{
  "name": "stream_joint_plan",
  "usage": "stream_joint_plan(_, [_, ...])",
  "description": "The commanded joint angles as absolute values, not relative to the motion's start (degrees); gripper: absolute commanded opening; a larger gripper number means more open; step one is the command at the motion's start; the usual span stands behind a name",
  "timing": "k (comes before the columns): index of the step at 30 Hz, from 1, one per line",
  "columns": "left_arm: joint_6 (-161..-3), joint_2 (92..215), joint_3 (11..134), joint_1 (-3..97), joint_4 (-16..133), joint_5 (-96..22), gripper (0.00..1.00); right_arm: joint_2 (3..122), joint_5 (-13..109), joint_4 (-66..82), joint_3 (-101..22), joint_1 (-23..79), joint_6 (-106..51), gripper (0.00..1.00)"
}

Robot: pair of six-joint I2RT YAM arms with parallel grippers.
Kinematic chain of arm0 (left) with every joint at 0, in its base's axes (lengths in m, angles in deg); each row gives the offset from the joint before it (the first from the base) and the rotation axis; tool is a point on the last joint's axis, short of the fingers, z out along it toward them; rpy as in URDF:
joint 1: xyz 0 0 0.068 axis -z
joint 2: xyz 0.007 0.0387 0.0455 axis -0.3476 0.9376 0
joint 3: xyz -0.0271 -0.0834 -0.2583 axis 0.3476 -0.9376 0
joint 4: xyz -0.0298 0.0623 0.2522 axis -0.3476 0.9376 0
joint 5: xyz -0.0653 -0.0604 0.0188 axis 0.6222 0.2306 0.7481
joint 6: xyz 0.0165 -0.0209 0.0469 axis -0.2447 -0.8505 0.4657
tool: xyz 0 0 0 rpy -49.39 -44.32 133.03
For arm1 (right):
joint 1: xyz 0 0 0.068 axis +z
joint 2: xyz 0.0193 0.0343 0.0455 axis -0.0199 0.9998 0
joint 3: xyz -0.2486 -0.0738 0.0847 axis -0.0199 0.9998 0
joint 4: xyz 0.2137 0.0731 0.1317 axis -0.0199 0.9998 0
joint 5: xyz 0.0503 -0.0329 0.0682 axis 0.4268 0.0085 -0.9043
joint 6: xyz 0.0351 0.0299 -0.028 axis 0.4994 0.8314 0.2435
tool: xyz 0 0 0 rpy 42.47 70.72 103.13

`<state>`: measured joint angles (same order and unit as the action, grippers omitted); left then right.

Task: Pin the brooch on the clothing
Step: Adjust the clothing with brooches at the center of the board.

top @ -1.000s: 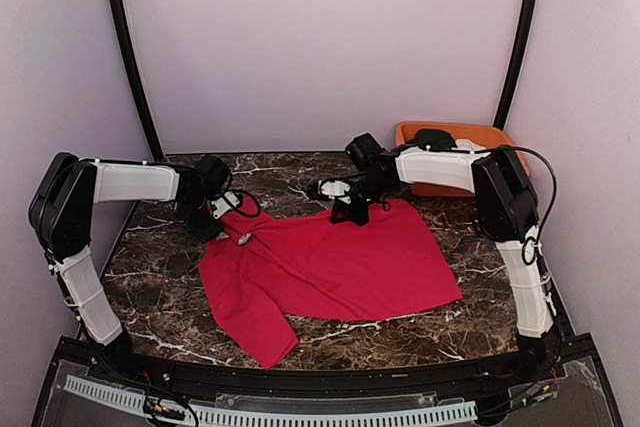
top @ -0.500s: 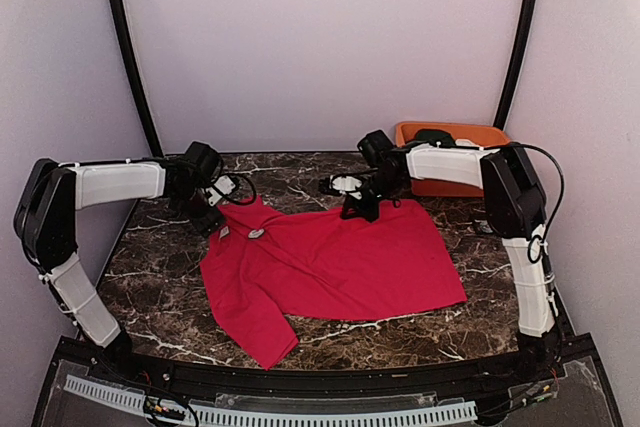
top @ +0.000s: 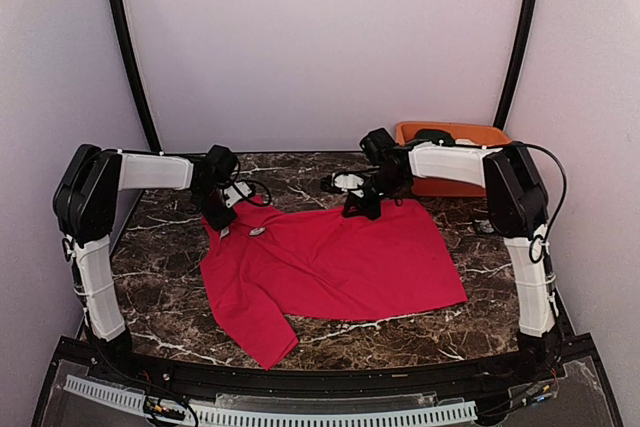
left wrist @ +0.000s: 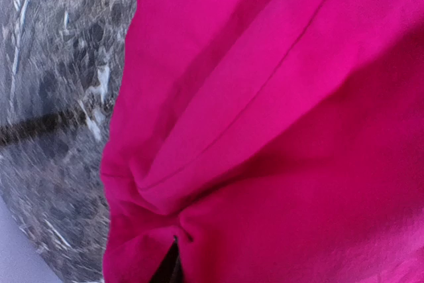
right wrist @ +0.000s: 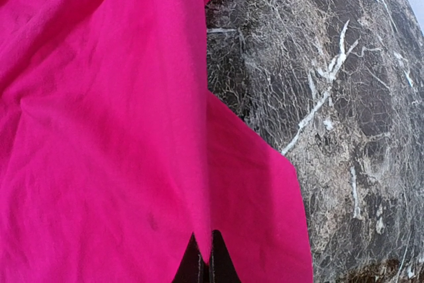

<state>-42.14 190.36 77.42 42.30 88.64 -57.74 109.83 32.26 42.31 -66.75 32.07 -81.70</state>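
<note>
Cloth-straightening step, pinning not yet begun. The red T-shirt [top: 340,262] lies on the table [top: 150,282]. Your right hand [right wrist: 204,260] is clamped on the shirt's far edge, and your left hand [left wrist: 171,264] nips a pucker at its collar end (brooch not made out). Next, you'll likely need to draw the shirt flat.

We can read no writing, number, brand or sign in any of the three views. On the red T-shirt [top: 340,262], a small pale patch [top: 224,233] sits near the collar, left of centre in the top view. It is too small for us to tell whether it bears print.
</note>
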Motion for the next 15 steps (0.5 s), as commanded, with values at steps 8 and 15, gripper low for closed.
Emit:
stream_joint_plan(8, [-41.8,186.5,75.7,42.0,89.3,-57.0,0.01,106.7,37.0,43.0,-65.8,27.9,-77.4,0.00])
stream_joint_plan(15, [-43.5,189.6,78.6,41.5,91.1,-58.1,0.02,108.1,34.1,44.2,-68.3,28.0,-76.7,0.00])
